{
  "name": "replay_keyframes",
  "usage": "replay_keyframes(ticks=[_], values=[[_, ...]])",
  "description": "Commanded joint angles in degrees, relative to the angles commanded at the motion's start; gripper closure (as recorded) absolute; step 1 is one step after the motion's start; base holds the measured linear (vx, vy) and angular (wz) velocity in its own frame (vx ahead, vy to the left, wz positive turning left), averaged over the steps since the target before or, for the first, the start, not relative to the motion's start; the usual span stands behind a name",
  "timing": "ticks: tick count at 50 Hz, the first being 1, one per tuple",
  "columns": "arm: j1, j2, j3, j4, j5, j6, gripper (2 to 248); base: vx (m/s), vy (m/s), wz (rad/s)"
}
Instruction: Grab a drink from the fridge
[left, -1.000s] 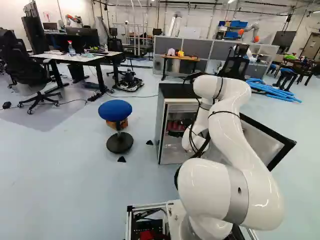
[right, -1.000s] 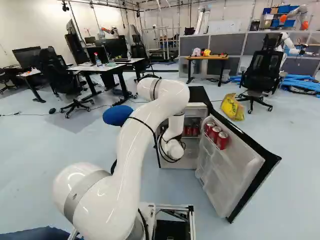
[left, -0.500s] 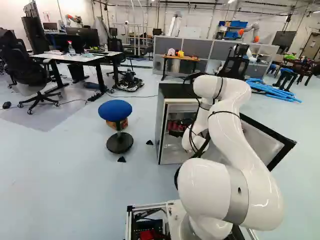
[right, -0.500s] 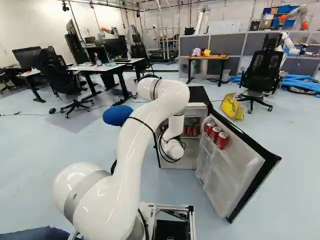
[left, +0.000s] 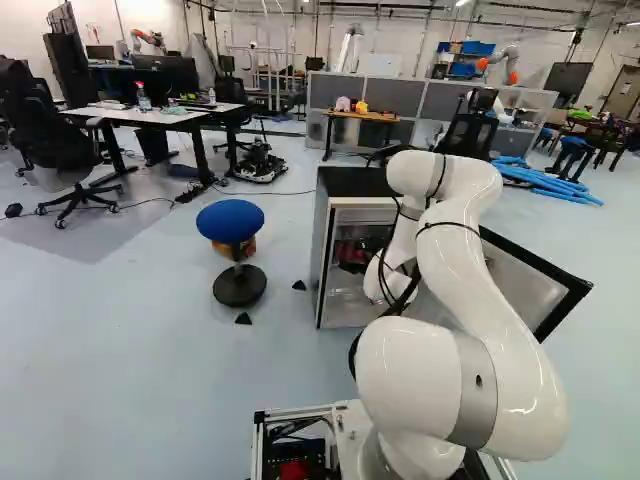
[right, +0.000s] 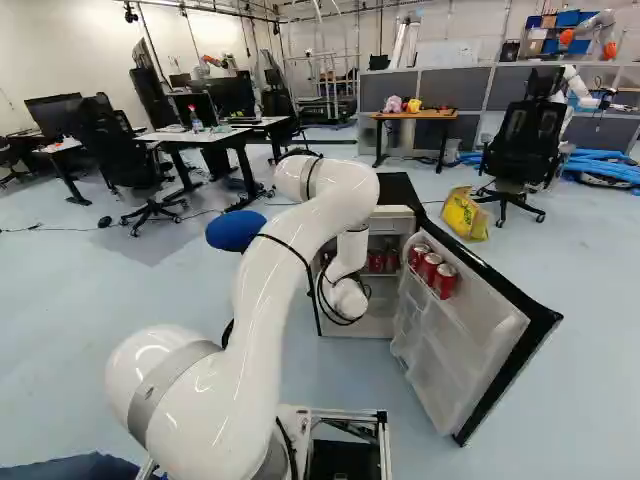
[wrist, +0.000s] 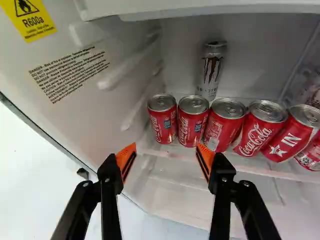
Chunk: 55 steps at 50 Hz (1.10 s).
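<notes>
Red cans (wrist: 193, 121) line the shelf (wrist: 172, 155) ahead of the gripper (wrist: 165, 150), its fingers spread, holding nothing. Likely full, they should feel weighty, smooth, perhaps slippery; thin walls could dent, so pinch mid-body gently. Farther out stands a tall can (wrist: 212, 70).

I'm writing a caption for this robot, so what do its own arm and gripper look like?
The arm is glossy white with thick, rounded segments, a broad grey band low down and thin black cables running outside it. The gripper is black, its two slim fingers carrying bright orange pads.
</notes>
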<state>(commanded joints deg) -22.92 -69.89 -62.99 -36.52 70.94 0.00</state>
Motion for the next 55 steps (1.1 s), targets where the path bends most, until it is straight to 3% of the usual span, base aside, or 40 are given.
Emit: replay_keyframes(ticks=[14,15,20,55], values=[[0.0,0.0,0.0,0.0,0.0,0.0,76,0.000,0.000,0.000],[0.0,0.0,0.0,0.0,0.0,0.0,89,0.000,0.000,0.000],[0.0,0.0,0.0,0.0,0.0,0.0,95,0.000,0.000,0.000],[0.0,-0.1,-0.1,-1.6,0.0,0.0,93,0.000,0.000,0.000]])
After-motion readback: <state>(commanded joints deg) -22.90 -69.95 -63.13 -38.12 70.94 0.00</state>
